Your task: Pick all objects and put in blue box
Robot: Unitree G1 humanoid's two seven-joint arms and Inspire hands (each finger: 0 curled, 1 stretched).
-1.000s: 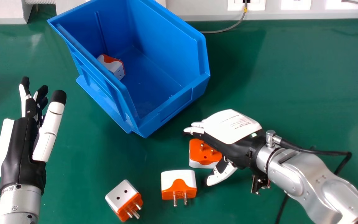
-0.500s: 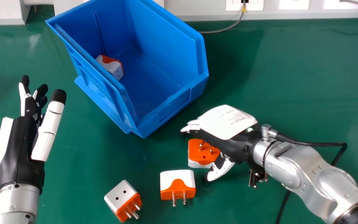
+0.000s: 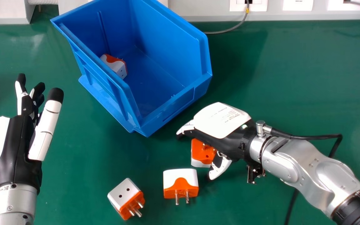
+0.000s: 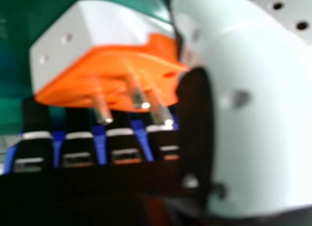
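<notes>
- Table, green and broad, carries the whole job.
- Blue box stands beyond the right hand, with the boxed adapter inside (one in, three to go).
- Left hand is idle at the head view's left, fingers straight.
- Right hand arches over the half-covered adapter, fingers and thumb apart on either side; I cannot tell whether they touch it. This looks like lining up a pick; next, the thumb should close towards the fingers for a firm hold before lifting.
- Middle adapter and turned adapter lie on the table, waiting their turn.
- Pins point up from the half-covered adapter, so the grip should probably take its sides.
</notes>
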